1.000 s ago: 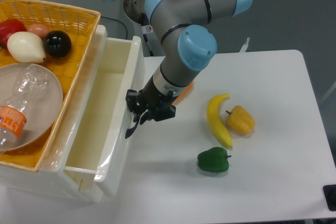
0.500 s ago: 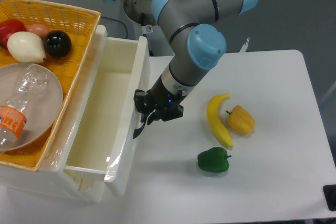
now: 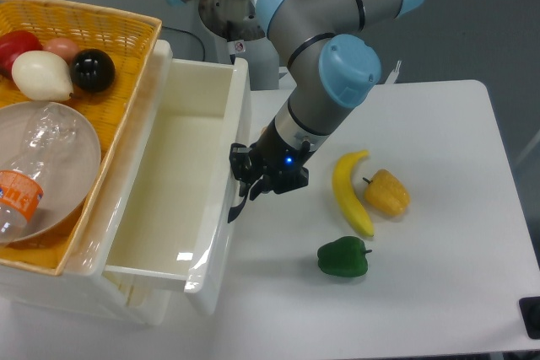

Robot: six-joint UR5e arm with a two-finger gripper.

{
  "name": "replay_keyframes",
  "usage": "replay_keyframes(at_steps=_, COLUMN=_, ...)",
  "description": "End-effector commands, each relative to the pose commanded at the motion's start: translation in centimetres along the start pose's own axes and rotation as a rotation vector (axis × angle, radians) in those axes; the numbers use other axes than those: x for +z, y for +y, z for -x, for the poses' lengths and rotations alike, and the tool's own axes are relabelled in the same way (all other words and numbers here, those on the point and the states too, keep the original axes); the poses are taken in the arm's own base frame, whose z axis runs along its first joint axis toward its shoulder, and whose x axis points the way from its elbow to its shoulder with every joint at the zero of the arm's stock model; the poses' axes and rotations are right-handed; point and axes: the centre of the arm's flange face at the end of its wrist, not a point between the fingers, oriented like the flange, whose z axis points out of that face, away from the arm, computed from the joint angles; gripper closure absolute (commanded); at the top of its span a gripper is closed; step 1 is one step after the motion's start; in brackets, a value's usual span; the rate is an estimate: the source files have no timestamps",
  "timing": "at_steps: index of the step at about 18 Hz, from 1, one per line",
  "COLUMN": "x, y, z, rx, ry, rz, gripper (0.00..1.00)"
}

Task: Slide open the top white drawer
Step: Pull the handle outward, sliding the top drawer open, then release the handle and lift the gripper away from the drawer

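You see the top white drawer (image 3: 181, 183), a glossy plastic tray, pulled far out beside the yellow wicker basket (image 3: 126, 48). At its front, the black two-finger gripper (image 3: 245, 179) pinches the top edge of the white wall. A yellow banana (image 3: 348, 196) lies right of the drawer.

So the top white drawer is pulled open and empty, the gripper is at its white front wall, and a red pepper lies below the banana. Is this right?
Not quite: the pepper below the banana is green, as the camera view shows. The rest holds: the top white drawer is open and empty, with the gripper at its white front wall.
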Motion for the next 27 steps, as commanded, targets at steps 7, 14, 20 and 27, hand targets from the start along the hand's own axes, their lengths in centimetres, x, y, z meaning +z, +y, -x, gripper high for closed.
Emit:
replay_keyframes(at_steps=7, x=-0.5, y=-0.3, z=1.0, rx=-0.009, ry=-0.006, rz=-0.008, gripper=0.76)
replay_keyframes(at_steps=14, x=-0.3, y=-0.7, z=1.6, rx=-0.011, ry=-0.006, rz=-0.008, gripper=0.76)
replay_keyframes(at_steps=20, x=-0.5, y=-0.7, z=2.2, rx=-0.014, ry=-0.009, rz=-0.01, gripper=0.76)
replay_keyframes(at_steps=27, x=-0.7, y=-0.7, z=2.4, rx=-0.015, ry=-0.01, rz=-0.013, gripper=0.76)
